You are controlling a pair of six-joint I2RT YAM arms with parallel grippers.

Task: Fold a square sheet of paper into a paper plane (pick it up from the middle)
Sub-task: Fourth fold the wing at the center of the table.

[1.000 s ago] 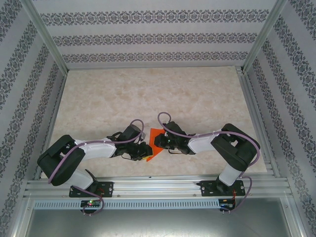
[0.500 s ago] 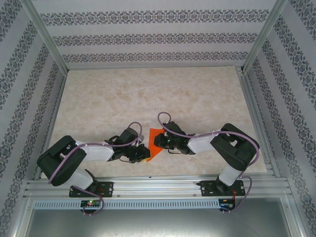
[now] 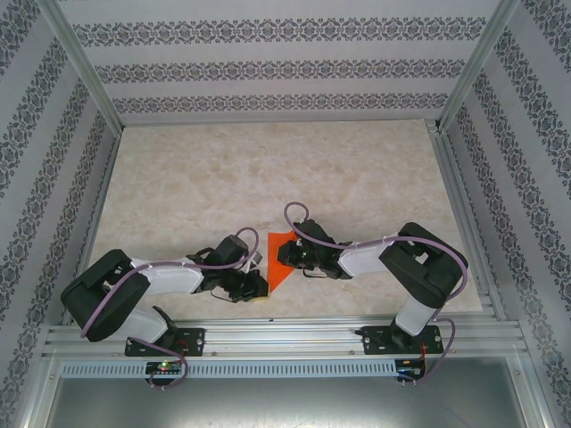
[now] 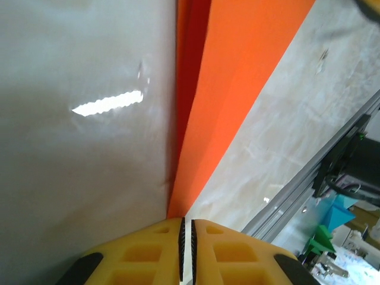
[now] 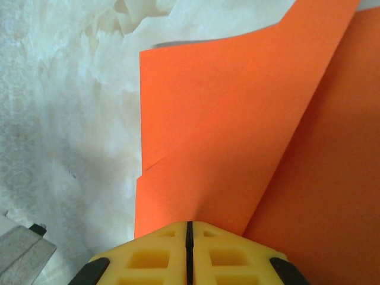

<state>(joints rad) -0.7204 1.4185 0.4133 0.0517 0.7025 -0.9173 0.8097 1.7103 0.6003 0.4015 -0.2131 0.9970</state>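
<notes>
— How is your left arm lying?
— Low over the pale marble-patterned table [image 3: 268, 169], elbow bent, forearm reaching to the right. My left gripper [image 3: 254, 283] is at the near tip of the thin orange-red paper sheet [image 3: 278, 272].
— And the right arm?
— Also bent, reaching to the left. My right gripper [image 3: 287, 257] presses down on the sheet's folded part. The sheet lies between both grippers, near the table's front edge.

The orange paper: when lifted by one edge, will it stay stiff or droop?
Probably it droops: the orange paper looks thin, and one flap lifts above the table. Likely very light, so a push may slide it. It should crease easily, as its sharp fold suggests.
</notes>
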